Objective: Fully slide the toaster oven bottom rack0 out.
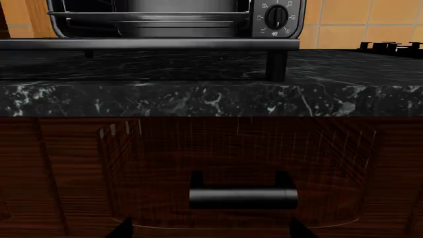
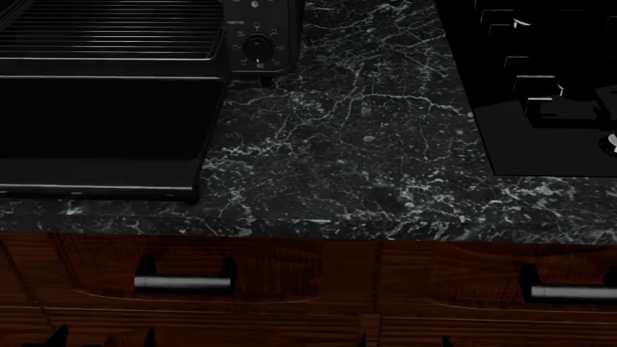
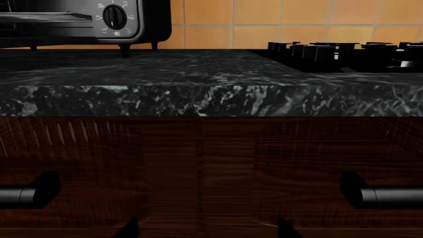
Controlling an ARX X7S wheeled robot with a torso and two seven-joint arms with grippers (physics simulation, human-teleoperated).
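The black toaster oven [image 2: 256,22] stands at the counter's back left, its glass door [image 2: 97,137] folded down flat toward me. A wire rack [image 2: 106,29] shows in the opening, its front bar just behind the door's hinge. The left wrist view shows the oven [image 1: 276,17], a rack [image 1: 145,17] and the door's edge [image 1: 148,44] from low in front. My left gripper [image 1: 208,230] is open and empty, below the counter before a drawer; it also shows in the head view [image 2: 103,337]. My right gripper [image 3: 206,229] is open and empty, low between two drawers.
The black marble counter [image 2: 366,130] ends at a front edge above dark wooden drawers with bar handles [image 2: 183,283] [image 2: 568,292]. A flat black stovetop [image 2: 540,87] lies at the right. Orange tiles [image 3: 264,15] line the back wall.
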